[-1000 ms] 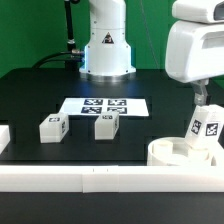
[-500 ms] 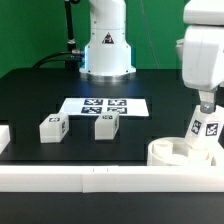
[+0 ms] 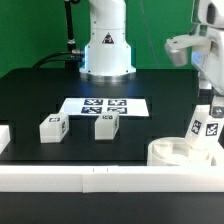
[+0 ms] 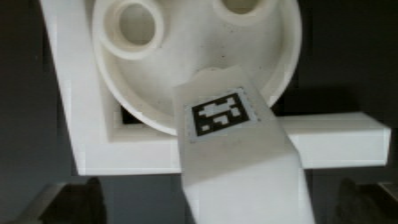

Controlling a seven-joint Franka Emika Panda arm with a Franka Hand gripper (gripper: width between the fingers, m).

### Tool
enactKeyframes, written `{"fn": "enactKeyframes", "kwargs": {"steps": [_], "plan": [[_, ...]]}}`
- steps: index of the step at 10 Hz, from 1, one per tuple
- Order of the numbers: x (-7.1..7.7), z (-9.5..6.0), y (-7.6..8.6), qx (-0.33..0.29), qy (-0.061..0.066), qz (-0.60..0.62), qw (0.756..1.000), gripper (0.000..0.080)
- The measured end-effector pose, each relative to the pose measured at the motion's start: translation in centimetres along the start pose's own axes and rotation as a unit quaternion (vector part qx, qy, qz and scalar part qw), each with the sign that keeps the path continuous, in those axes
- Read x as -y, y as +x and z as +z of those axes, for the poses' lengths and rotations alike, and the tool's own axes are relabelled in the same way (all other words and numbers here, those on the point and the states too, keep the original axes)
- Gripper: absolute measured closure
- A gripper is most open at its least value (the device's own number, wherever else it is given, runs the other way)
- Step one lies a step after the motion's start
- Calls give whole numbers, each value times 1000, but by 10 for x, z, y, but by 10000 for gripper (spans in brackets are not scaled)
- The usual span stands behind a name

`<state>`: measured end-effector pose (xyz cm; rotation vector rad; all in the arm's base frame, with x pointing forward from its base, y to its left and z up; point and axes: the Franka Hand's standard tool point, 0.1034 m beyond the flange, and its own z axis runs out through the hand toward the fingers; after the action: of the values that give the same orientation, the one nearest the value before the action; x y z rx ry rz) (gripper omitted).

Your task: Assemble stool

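Note:
The round white seat (image 3: 170,152) lies at the front right corner of the table, against the white border rails. One tagged leg (image 3: 205,130) stands tilted in it, leaning toward the exterior view's right. My gripper (image 3: 207,101) is just above that leg's top, open, with nothing in it. In the wrist view the seat (image 4: 169,45) and the leg (image 4: 240,150) fill the picture. The leg runs up between my dark fingers (image 4: 71,200), with a gap on each side. Two more tagged legs (image 3: 52,128) (image 3: 106,124) lie loose on the black table, left of the middle.
The marker board (image 3: 104,106) lies flat behind the loose legs. The robot base (image 3: 105,45) stands at the back. White border rails (image 3: 90,180) run along the front edge and form a corner round the seat (image 4: 338,135).
My hand has come down a little and shifted toward the exterior view's left. The leg, the seat and the two loose legs have not moved.

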<state>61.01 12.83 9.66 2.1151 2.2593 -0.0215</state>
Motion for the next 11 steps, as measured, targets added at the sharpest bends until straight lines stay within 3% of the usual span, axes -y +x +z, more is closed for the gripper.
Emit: {"fn": "enactKeyframes", "kwargs": {"steps": [3, 6, 7, 8, 9, 11], "plan": [[-1, 3, -8, 15, 0, -182, 983, 150], [2, 9, -9, 14, 6, -185, 983, 150], [3, 11, -9, 14, 8, -178, 984, 280], [5, 14, -9, 14, 11, -170, 985, 280], [6, 16, -7, 13, 12, -165, 986, 430], [5, 16, -7, 13, 11, -164, 986, 459]]}}
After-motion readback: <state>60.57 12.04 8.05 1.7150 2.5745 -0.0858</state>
